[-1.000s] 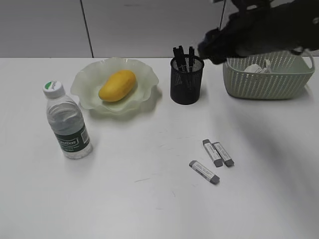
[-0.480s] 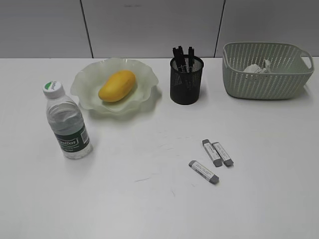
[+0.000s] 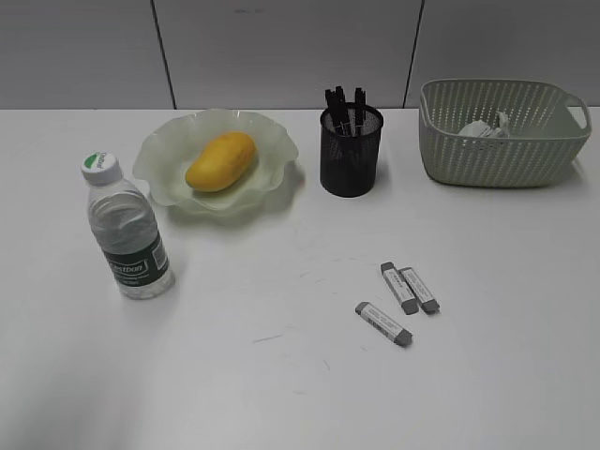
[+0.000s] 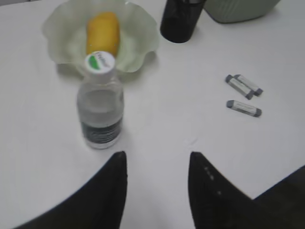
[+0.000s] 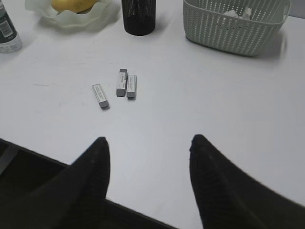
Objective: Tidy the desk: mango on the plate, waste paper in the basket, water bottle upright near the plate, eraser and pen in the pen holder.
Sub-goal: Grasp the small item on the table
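Three erasers point(image 3: 398, 298) lie on the white tabletop point(image 3: 281, 375), lower right of centre in ext. view: two side by side and touching, third just below-left, apart. Mango point(image 3: 221, 160) sits in the green plate point(image 3: 272, 136), upper left. Water bottle point(image 3: 126, 229) stands upright at left, near the plate but below it, cap on. Pen holder point(image 3: 351, 152), upper centre, w/ dark pens point(image 3: 344, 105) sticking out the top. Basket point(image 3: 502, 141), upper right, w/ waste paper point(image 3: 484, 127) inside. No arm visible in ext. view. Left gripper point(image 4: 157, 164): fingers apart, empty, over bare tabletop at bottom of left wrist frame, bottle above them. Right gripper point(image 5: 148, 150): fingers apart, empty, at bottom of right wrist frame, erasers well above them.
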Robot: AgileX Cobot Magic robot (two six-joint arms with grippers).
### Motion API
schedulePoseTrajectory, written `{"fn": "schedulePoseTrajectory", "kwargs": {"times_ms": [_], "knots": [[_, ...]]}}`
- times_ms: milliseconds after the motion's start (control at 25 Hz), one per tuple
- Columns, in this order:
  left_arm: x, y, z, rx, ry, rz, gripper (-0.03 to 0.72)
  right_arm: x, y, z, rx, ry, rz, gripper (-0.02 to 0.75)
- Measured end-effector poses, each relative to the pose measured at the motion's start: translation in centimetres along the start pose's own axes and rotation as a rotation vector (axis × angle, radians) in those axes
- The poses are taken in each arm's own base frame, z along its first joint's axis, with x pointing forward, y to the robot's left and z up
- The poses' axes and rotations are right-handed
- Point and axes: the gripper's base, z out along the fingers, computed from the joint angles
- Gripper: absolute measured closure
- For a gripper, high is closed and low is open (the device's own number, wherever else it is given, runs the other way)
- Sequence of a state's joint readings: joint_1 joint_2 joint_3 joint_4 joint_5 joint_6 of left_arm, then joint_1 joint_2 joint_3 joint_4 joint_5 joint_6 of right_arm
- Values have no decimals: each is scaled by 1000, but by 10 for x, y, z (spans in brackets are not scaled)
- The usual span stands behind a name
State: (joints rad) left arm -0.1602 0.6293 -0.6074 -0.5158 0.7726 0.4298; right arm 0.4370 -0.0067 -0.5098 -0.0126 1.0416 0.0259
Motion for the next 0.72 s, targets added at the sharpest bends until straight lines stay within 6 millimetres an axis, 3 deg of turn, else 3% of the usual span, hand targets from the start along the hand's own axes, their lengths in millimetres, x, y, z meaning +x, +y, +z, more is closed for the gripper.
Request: {"fn": "schedulePoseTrajectory", "kwargs": {"times_ms": [160, 240, 320, 480, 600, 720], "knots": [[-25, -8, 57, 141, 94, 31, 370, 0, 0, 0, 3, -1, 4, 326], [-35, -32, 81, 221, 110, 110, 371, 0, 0, 0, 4, -1, 4, 338], [-41, -72, 108, 296, 123, 170, 372, 0, 0, 0, 4, -1, 4, 348], [-31, -138, 179, 314, 286, 66, 340, 0, 0, 0, 4, 0, 5, 355], [-12, -159, 246, 252, 467, -18, 241, 0, 0, 0, 4, 0, 5, 356], [-1, -170, 294, 187, 562, -128, 211, 0, 0, 0, 4, 0, 5, 356]]}}
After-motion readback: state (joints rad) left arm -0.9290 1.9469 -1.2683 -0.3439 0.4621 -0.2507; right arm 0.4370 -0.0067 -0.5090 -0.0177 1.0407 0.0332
